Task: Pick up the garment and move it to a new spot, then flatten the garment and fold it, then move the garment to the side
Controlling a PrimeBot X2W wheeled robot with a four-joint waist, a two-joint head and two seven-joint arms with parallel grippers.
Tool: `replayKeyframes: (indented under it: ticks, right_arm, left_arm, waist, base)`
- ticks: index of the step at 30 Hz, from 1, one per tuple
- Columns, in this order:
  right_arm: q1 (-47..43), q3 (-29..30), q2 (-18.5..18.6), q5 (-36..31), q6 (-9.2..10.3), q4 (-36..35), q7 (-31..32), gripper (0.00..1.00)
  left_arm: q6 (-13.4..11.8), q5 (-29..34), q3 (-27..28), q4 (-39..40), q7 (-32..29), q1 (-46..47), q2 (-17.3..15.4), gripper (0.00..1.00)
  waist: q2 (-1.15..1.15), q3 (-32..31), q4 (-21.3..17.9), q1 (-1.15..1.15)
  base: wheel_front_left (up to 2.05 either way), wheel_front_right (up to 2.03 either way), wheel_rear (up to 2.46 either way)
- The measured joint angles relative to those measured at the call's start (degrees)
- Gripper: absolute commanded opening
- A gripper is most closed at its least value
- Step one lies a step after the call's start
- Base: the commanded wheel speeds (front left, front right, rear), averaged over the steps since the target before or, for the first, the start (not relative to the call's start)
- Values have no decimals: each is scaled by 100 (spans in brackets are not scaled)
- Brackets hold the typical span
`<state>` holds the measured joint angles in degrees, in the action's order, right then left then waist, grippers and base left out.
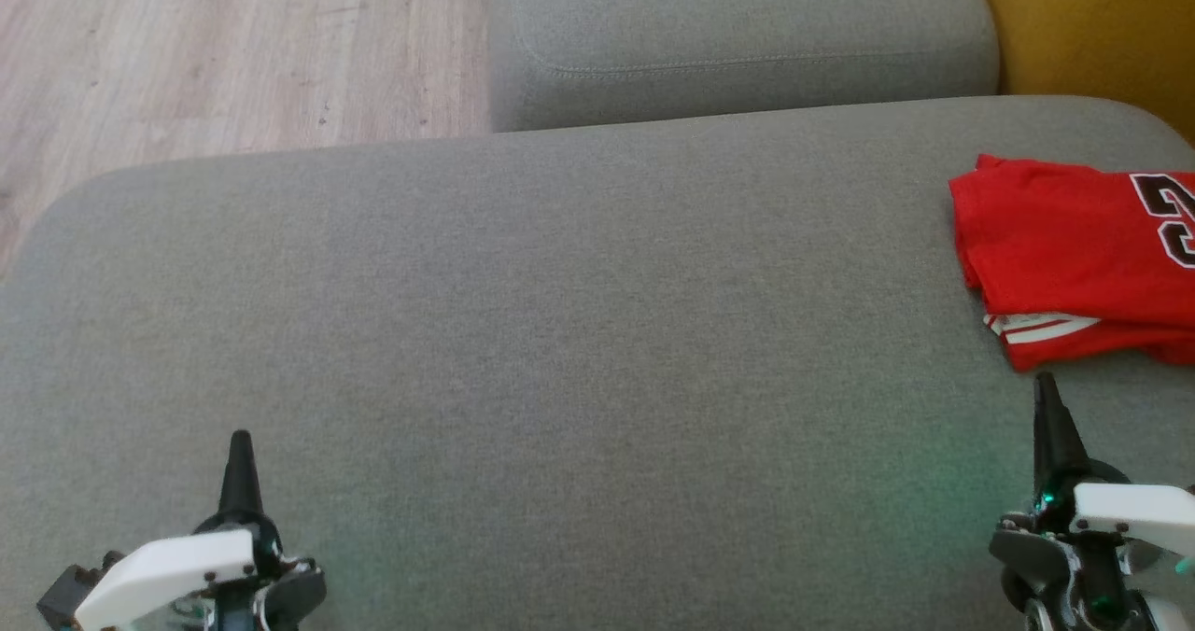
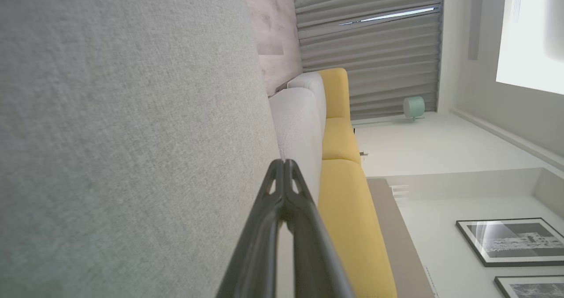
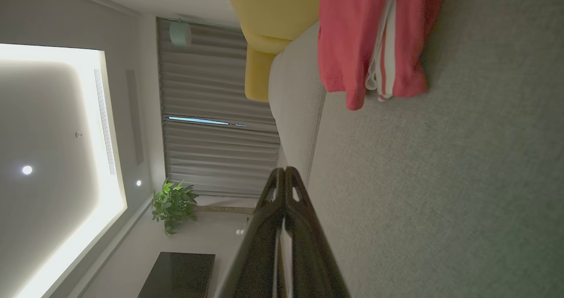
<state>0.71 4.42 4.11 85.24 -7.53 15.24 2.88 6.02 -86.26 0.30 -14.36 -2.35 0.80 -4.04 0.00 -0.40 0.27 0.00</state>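
Garment: a red garment (image 1: 1074,248) with white stripes and a dark number is seen folded at the far right of the grey cushion (image 1: 560,332), partly cut off by the head view's right edge.
Garment contact: it is laid flat on the cushion and is touched by neither pincer.
Left pincer: the left pincer (image 1: 241,440) is held low at the near left over bare cushion, its two dark fingers pressed together with nothing gripped, well apart from the garment.
Right pincer: the right pincer (image 1: 1046,384) is closed on nothing. Its tip is pointed at the garment's near edge, with a strip of grey fabric seen between them.
Behind the cushion: a second grey cushion (image 1: 738,34) is set against it, with wooden floor (image 1: 187,52) to its left and yellow upholstery (image 1: 1092,24) to its right.
Room: a pleated curtain (image 3: 211,148) and a potted plant (image 3: 174,205) are shown in the right wrist view, and framed pictures (image 2: 511,240) in the left wrist view.
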Motion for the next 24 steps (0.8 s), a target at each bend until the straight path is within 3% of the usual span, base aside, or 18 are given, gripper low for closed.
replayKeyframes:
  ticks: [12,24]
  right_arm:
    - [244,136,-2,779,0,37,175,0]
    - [243,159,-12,799,0,47,176,0]
  left_arm:
    - [108,-756,162,-116,-203,210,9,0]
    - [108,-760,180,-125,-214,245,18,0]
  waist:
    - [0,59,-27,0]
    - [0,59,-27,0]
  base:
    - [0,0,0]
    - [0,0,0]
